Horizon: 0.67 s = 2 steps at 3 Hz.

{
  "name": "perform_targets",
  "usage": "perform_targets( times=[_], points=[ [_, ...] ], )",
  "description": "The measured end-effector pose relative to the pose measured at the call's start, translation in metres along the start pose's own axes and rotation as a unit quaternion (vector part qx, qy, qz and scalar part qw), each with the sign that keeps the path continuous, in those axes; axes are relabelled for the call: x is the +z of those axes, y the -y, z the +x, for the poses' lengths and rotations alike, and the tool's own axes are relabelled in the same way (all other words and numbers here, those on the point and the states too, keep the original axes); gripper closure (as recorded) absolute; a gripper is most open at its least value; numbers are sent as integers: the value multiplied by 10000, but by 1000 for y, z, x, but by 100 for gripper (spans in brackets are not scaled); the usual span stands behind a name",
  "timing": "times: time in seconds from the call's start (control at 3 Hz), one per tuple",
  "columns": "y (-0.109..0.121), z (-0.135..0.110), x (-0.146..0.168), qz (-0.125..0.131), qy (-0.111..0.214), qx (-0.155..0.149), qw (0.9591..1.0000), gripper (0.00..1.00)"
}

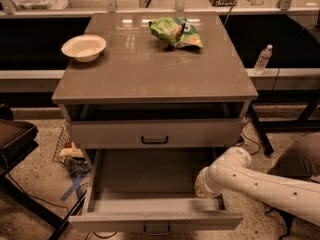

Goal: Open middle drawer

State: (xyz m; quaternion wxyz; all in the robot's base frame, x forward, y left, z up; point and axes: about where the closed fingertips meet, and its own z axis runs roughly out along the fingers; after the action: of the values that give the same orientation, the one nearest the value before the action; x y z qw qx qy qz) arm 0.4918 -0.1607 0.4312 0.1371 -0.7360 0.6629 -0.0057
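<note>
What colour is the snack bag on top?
Green snack bag, camera view; gripper hidden behind arm, over open drawer.

Pale-grey middle drawer (150,219) wide open, hand (201,186) inside its right edge.

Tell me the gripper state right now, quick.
Gripper: cannot be told; it is at the right side of the open middle drawer.
</note>
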Motion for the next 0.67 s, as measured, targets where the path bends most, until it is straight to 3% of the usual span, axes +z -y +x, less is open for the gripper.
perform_targets(
  times=[0.33, 0.67],
  points=[
    [-5, 0, 36, -174, -121, 99, 9997, 100],
    [-10, 2, 40, -201, -101, 180, 9996, 100]
  ],
)
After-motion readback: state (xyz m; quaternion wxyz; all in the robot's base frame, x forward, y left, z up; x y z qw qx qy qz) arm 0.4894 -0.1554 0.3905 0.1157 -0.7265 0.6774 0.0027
